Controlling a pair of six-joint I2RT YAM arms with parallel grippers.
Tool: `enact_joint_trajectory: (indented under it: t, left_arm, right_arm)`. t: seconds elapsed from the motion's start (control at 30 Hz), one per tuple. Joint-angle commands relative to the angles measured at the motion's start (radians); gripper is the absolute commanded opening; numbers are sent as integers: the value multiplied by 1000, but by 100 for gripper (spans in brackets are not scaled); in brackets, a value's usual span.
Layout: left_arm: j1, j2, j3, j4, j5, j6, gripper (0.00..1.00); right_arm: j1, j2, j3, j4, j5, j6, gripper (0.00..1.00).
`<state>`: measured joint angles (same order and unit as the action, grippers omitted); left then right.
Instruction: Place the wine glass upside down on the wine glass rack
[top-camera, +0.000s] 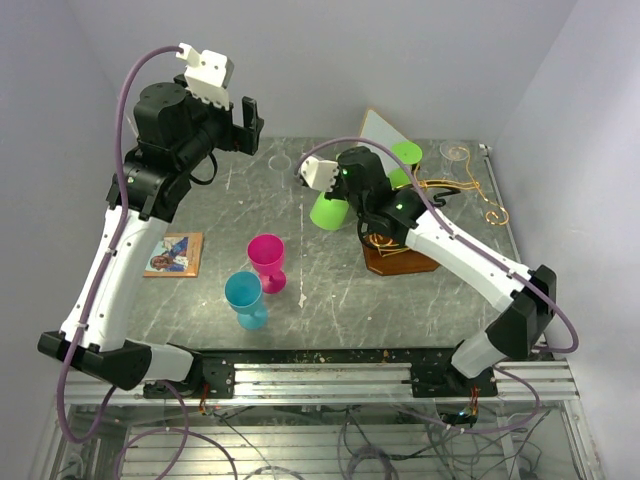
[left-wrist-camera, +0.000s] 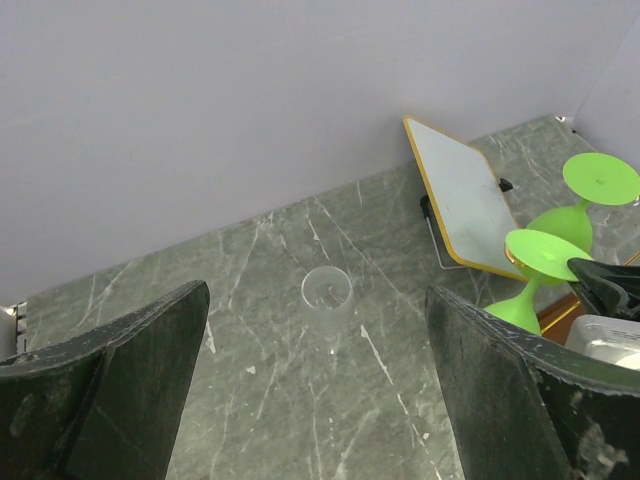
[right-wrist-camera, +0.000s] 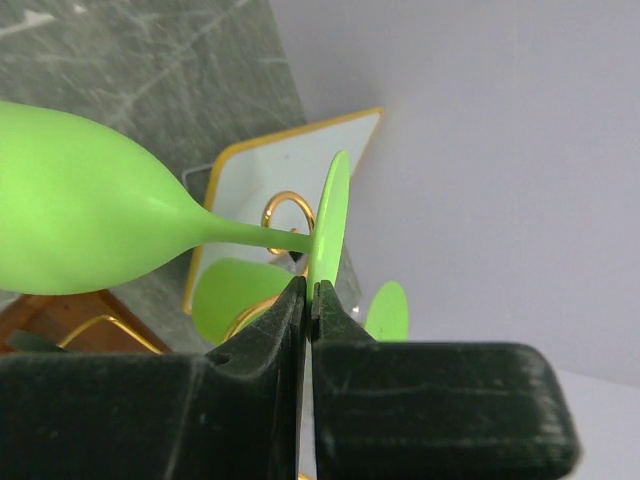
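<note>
- Left jaws: spread wide, empty, above the bench's (top-camera: 230, 200) far edge.
- Right jaws: clamped on the foot of the green wine glass (right-wrist-camera: 90, 215), near the rack (top-camera: 405, 262).

**A robotics lab test cell**

Two black-and-white arms, the left arm (top-camera: 110, 260) and the right arm (top-camera: 470, 255), are bolted to a bare aluminium rail (top-camera: 330, 372) along the table's 6 o'clock edge. Loose cables (top-camera: 300, 440) are tangled below the rail, and a purple cable runs up each arm. Plain pale walls (top-camera: 400, 60) box in the grey marbled tabletop (top-camera: 330, 300) at 9, 12 and 3 o'clock. The few items on it are an odd mix: a pink plastic glass (top-camera: 267, 257) and a blue plastic glass (top-camera: 244, 295) toward 7 o'clock, a small picture card (top-camera: 174, 254) at 8 o'clock, and a gold wire rack (top-camera: 455, 184) at 2 o'clock.
</note>
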<state>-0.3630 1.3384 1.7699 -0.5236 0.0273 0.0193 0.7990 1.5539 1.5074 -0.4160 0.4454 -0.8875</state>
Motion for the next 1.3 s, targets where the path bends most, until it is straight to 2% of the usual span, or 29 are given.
enact_joint_trajectory:
  t: [0.0,0.33,0.83,1.27]
  left_arm:
    - [10,10,9,26,-2,11,99]
    - [10,16,10,24,5,17,99]
    - [12,15,10,24,1,25,99]
    - [12,15,7,27,5,32,99]
  right_arm:
    - [6,15,-21,90,139,-73,0]
    - [5,74,-17,113,251,-129,0]
    - [-5,122,45,33,275,-80,0]
    - [-40,178,93,63,318,-72,0]
